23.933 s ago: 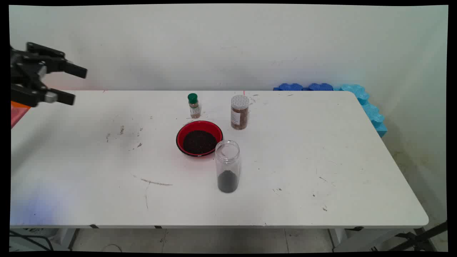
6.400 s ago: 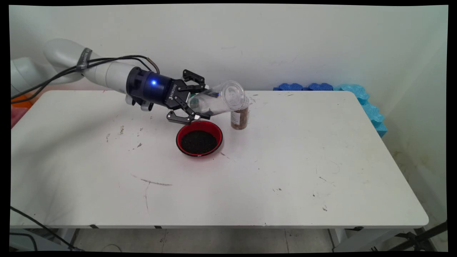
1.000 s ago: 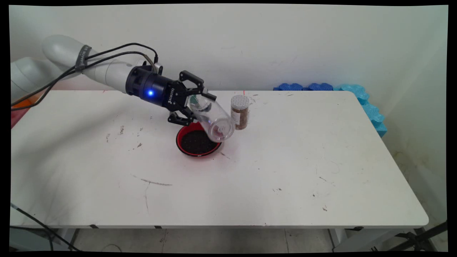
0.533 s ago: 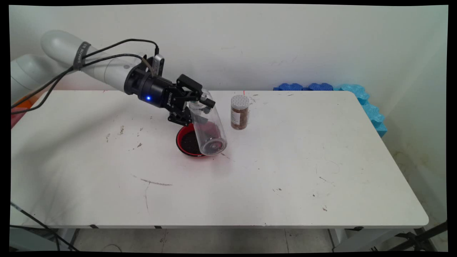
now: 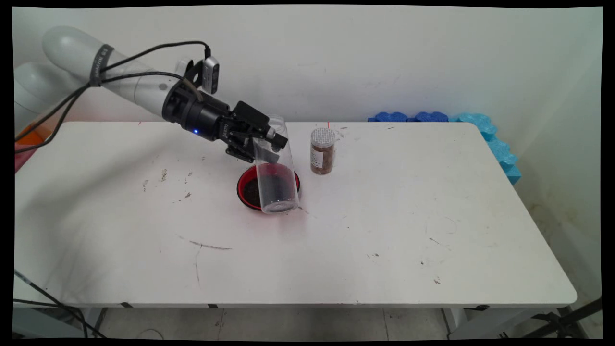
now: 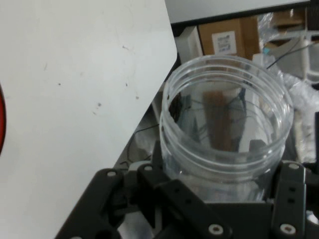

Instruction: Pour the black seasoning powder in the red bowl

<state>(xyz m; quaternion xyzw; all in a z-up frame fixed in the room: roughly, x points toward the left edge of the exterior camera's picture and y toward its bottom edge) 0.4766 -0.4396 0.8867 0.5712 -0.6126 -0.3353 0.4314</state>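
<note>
Tool: I had the tool (image 5: 265, 141) closed round a clear jar (image 5: 275, 180), its fingers (image 6: 167, 199) clamped on the jar's wall near the mouth.
Jar: it hung mouth-up below the tool, nearly upright, empty as far as I could see.
Beneath the jar: a red bowl (image 5: 243, 188) of dark grains sat on the worktop (image 5: 384, 216); I could not tell whether the jar's base touched it.
Beyond the tool: a lidded jar of brown contents (image 5: 322, 151) stood just past the bowl, apart from it.
</note>
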